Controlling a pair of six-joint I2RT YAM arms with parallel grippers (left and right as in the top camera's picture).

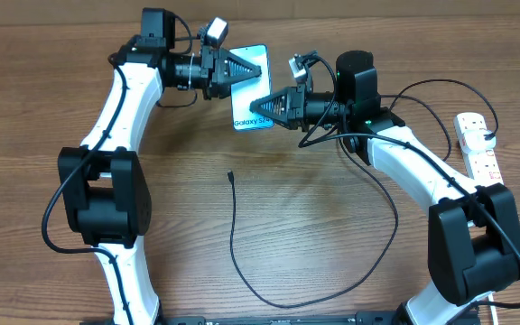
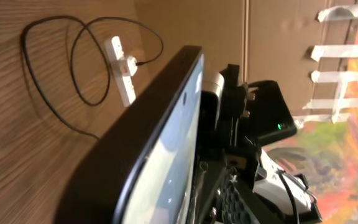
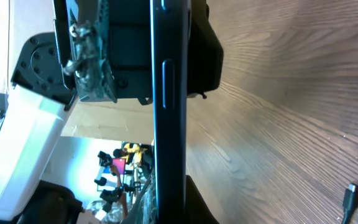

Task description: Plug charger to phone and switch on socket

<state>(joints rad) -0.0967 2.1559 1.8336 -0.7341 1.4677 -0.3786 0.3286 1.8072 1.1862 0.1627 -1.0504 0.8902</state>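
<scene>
The phone (image 1: 252, 87), screen glowing light blue, is held off the table by my right gripper. My right gripper (image 1: 260, 106) is shut on its near end, and in the right wrist view the phone's dark edge (image 3: 166, 93) runs straight between those jaws. My left gripper (image 1: 258, 65) reaches over the far end. In the left wrist view the phone (image 2: 166, 143) fills the lower frame, and that gripper's own fingers do not show clearly. The charger (image 1: 242, 262) lies looped on the table, its connector tip (image 1: 230, 176) free, also seen as the tip (image 3: 350, 198). The socket (image 1: 478, 144) lies at the right.
The white power strip (image 2: 122, 68) has a black cable (image 2: 73, 68) looping from it across the wood. Both arms cross the back half of the table. A black cable from the right arm trails over the middle right.
</scene>
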